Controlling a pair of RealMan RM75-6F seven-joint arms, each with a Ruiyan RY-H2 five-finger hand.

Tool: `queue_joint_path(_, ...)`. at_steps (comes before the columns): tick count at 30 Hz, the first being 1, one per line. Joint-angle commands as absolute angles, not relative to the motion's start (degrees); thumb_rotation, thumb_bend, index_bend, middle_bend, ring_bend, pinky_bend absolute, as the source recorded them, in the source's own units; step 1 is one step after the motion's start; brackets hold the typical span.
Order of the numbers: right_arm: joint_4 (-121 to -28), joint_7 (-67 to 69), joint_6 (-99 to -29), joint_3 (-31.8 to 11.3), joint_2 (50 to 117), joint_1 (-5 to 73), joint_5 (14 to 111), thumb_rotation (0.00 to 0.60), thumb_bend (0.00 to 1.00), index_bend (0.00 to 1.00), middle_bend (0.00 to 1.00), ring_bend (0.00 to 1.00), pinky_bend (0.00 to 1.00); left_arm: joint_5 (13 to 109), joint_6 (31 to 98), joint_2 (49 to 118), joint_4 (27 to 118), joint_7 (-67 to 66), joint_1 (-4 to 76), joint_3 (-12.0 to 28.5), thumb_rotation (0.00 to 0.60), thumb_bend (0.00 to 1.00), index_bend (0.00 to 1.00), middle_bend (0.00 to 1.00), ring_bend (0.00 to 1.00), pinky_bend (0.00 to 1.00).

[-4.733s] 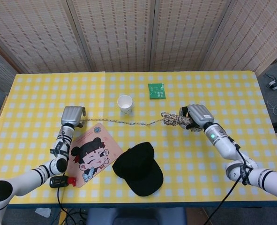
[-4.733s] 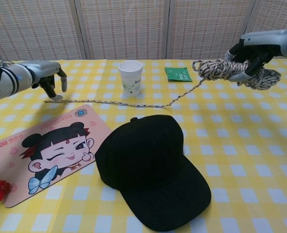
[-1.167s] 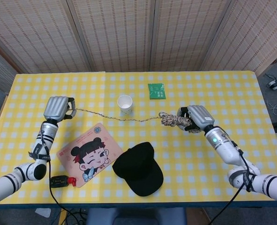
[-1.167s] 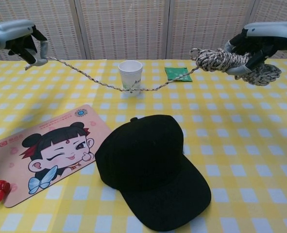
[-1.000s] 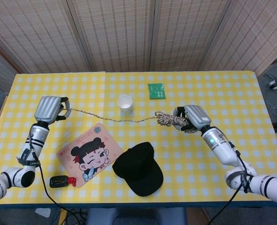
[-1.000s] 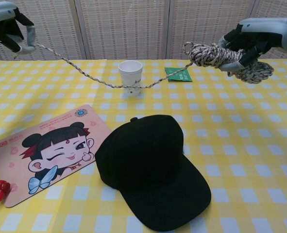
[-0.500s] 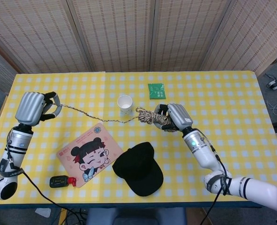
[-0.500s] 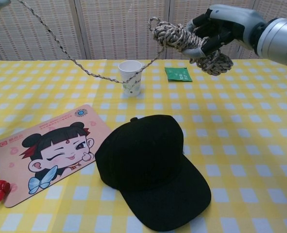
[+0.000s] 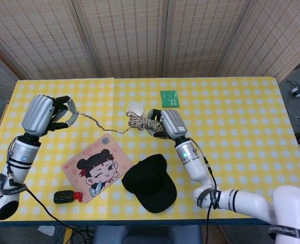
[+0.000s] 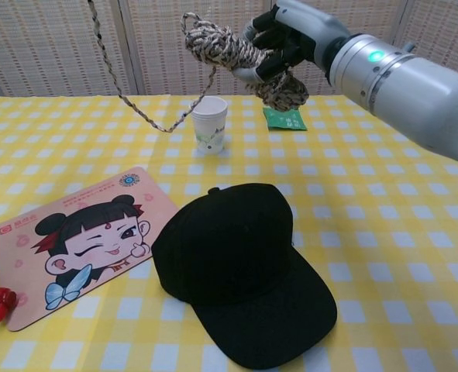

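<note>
The yellow checked table (image 9: pixel 251 152) runs wide from the folding screen (image 9: pixel 139 35) to the near edge, and its whole right half lies open, nothing standing on it past the green packet (image 9: pixel 169 98) near the far side. On the near middle sits the black cap (image 9: pixel 151 183), its brim toward the front edge, and left of it the cartoon mouse pad (image 9: pixel 92 166), slanted, with a small black and red gadget (image 9: pixel 66 196) by its near corner close to the table's front edge. The white paper cup (image 10: pixel 209 123) stands upright beyond the cap. Both arms are raised above the cloth. The right hand (image 9: pixel 171 123) hangs just beside the cup, over the gap between cup and cap, its fingers wrapped around a coiled bundle of speckled rope (image 10: pixel 236 54). From that bundle a single strand sags in a loop and climbs leftward to the left hand (image 9: pixel 44 115), held up over the table's left side; its fingers (image 9: pixel 63 118) look curled about the rope's end, though the pinch itself is hard to make out from here.
</note>
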State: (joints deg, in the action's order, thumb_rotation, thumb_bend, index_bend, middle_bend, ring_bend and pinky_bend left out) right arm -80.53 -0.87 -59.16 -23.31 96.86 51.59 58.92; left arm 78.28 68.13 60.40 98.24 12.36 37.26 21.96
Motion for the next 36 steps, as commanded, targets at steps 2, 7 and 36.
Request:
queue_joint_path(2, -76.0, -2.3, -60.6, -24.8, 101.2, 54.2, 58.9, 0.600, 0.70, 0.77, 0.62, 0.56, 0.66, 77.3, 66.2, 59.4, 101.7, 14.3, 39.2, 23.4, 0.600, 0.45, 0.81, 1.00, 1.00, 0.83)
queue_joint_path(7, -71.7, -2.9, -61.8, -25.6, 105.2, 56.6, 60.5, 0.600, 0.69, 0.77, 0.62, 0.56, 0.66, 76.4, 64.1, 59.5, 103.9, 14.6, 41.7, 24.6, 0.600, 0.45, 0.81, 1.00, 1.00, 0.83)
queue_joint_path(36, -62.6, 6.3, -55.3, -23.4, 110.1, 62.0, 69.4, 0.600, 0.61, 0.78, 0.61, 0.56, 0.66, 54.5, 54.2, 67.3, 102.1, 4.7, 58.0, 29.6, 0.600, 0.45, 0.81, 1.00, 1.00, 0.85)
